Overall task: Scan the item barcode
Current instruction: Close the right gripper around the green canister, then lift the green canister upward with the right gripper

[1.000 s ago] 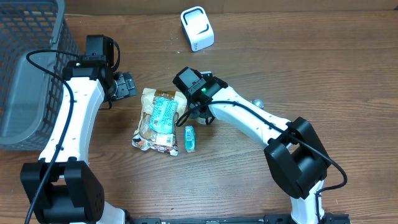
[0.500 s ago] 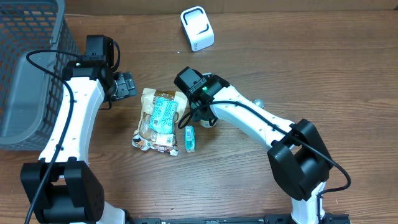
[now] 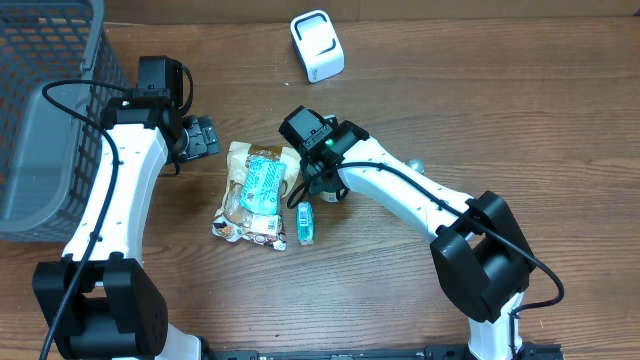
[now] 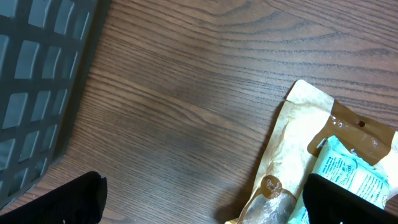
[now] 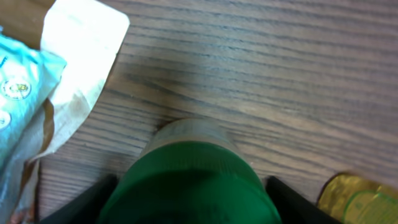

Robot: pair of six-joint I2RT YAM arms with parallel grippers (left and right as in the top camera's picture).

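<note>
we see left gripper (image 3: 204,137) jaws wide apart, right gripper (image 5: 189,202) straddling green-capped bottle (image 5: 193,168), can't tell if gripping, snack bag (image 3: 255,192) beside

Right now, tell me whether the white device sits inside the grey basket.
No, the white device stands on the bare wooden table near its far edge, well apart from the grey basket at the left.

A mock shop checkout, set up on a robot test bench.
A wood-grain surface (image 3: 540,110) carries a grey mesh shopping basket (image 3: 40,60), a white scanner unit (image 3: 317,45) and a packaged snack pouch (image 3: 255,190), with a black-and-white left arm (image 3: 125,190) and right arm (image 3: 400,190) reaching over it.
</note>
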